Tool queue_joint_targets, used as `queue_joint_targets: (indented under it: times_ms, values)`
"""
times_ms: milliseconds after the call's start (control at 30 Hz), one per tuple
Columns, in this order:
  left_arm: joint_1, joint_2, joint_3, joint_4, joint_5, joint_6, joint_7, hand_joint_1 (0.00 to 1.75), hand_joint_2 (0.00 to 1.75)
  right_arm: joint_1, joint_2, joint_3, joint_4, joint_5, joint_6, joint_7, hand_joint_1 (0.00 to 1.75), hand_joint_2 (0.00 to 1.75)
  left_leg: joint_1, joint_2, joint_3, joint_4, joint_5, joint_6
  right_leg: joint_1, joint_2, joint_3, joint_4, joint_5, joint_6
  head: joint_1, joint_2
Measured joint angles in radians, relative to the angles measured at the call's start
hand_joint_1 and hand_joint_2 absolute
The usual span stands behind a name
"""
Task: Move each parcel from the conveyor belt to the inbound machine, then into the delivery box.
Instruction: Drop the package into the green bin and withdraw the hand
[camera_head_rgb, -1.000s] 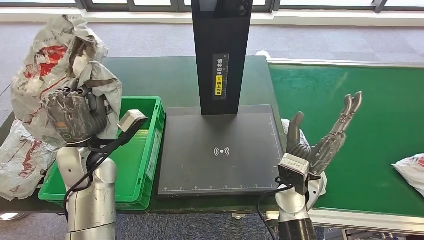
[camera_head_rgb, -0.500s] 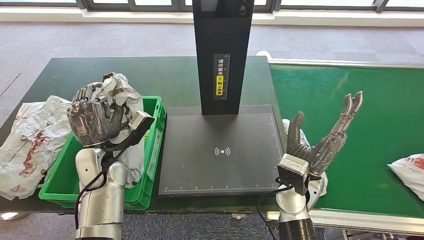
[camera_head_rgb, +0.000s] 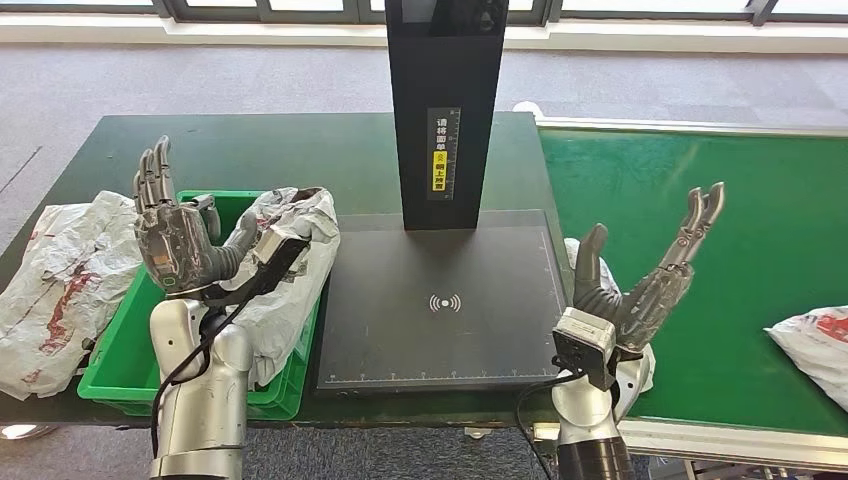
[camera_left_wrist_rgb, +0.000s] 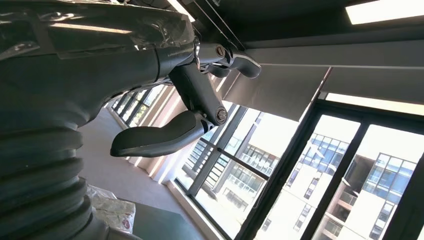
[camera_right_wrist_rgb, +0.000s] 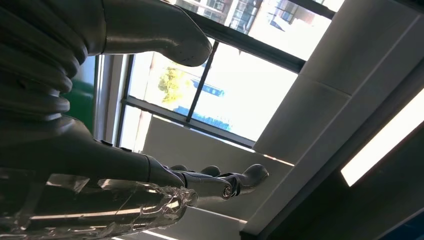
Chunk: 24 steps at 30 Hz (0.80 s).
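You see four parcels: one (camera_head_rgb: 285, 270) lies half hidden in the green delivery box (camera_head_rgb: 130, 345) just beside your left hand's (camera_head_rgb: 175, 240) spread, empty fingers; one (camera_head_rgb: 60, 280) rests on the table (camera_head_rgb: 300, 150); one is partly hidden behind your right hand; one (camera_head_rgb: 815, 340) is cut off on the conveyor belt (camera_head_rgb: 760, 220), well beyond your right hand's (camera_head_rgb: 640, 285) wide fingers.

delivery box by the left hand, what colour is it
Bright green, clearest in the head view.
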<state>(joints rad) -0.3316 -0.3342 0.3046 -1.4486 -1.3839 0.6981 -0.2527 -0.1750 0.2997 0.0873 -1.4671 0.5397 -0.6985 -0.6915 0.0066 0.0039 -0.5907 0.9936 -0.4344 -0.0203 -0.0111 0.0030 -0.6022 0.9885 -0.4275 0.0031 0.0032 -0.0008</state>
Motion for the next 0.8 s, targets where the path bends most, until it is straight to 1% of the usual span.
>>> queue_joint_targets:
  times_ms: [167,333,400,467,500,567,633,700,767,800]
  values:
    - [0.002,0.0,0.007,-0.042,0.036,0.0,-0.025,0.0,1.75,0.001,0.0,-0.049,0.032,0.05,0.0,0.021,0.0,1.75,0.0,-0.001,0.0,0.0,0.0,0.0,0.0,-0.001,0.0,0.0,0.0,0.0,0.0,0.0]
    - [0.004,0.0,0.015,-0.059,0.038,0.0,-0.029,0.0,1.75,0.001,0.0,-0.062,0.047,0.058,0.0,0.024,0.0,1.75,0.0,-0.001,0.0,0.0,0.0,0.0,0.0,-0.001,0.0,0.0,0.0,0.0,0.0,0.0]
    - [0.005,0.0,0.018,-0.067,0.058,0.0,-0.044,0.0,1.75,-0.003,0.0,-0.075,0.059,0.102,0.0,0.042,0.0,1.75,0.0,-0.001,0.0,0.0,0.0,0.0,0.0,-0.001,0.0,0.0,0.0,0.0,0.0,0.0]
    - [0.007,0.0,0.021,-0.081,0.13,0.0,-0.094,0.0,1.75,-0.023,0.0,-0.113,0.088,0.22,0.0,0.074,0.0,1.75,0.0,-0.001,0.0,0.0,0.0,0.0,0.0,-0.001,0.0,0.0,0.0,0.0,0.0,0.0]
    - [0.008,0.0,0.023,-0.086,0.198,0.0,-0.142,0.0,1.75,-0.043,0.0,-0.151,0.113,0.308,0.0,0.092,0.0,1.75,0.0,-0.001,0.0,0.0,0.0,0.0,0.0,-0.001,0.0,0.0,0.0,0.0,0.0,0.0]
    - [0.01,0.0,0.025,-0.083,0.378,0.0,-0.264,0.0,1.75,-0.098,0.001,-0.262,0.172,0.518,0.0,0.131,0.0,1.75,0.0,-0.001,0.0,0.0,0.0,0.0,0.0,-0.002,0.0,0.0,0.0,0.0,0.0,0.0]
    - [0.015,0.0,0.019,-0.071,0.56,0.0,-0.372,0.0,1.75,-0.152,0.0,-0.399,0.226,0.726,0.0,0.186,0.0,1.75,0.0,-0.003,0.0,0.001,0.001,0.001,0.0,-0.004,0.001,0.0,0.0,0.001,0.0,0.0]
    - [0.026,0.0,-0.003,-0.061,0.676,0.0,-0.426,0.0,1.75,-0.191,-0.011,-0.52,0.263,0.885,0.0,0.277,0.0,1.75,0.0,-0.006,-0.001,0.001,0.001,0.002,0.0,-0.007,0.002,0.0,0.001,0.001,0.0,0.0]
    - [0.034,0.0,-0.033,-0.058,0.733,0.0,-0.442,0.0,1.75,-0.21,-0.036,-0.593,0.289,0.973,0.0,0.403,0.0,1.75,0.0,-0.008,-0.002,0.002,0.001,0.002,-0.001,-0.009,0.002,0.0,0.001,0.001,0.0,0.0]
    - [0.036,0.001,-0.048,-0.058,0.748,0.0,-0.445,0.0,1.75,-0.214,-0.051,-0.609,0.3,0.991,0.0,0.475,0.0,1.75,0.0,-0.009,-0.003,0.002,0.001,0.002,-0.001,-0.009,0.002,0.0,0.001,0.001,0.0,0.0]
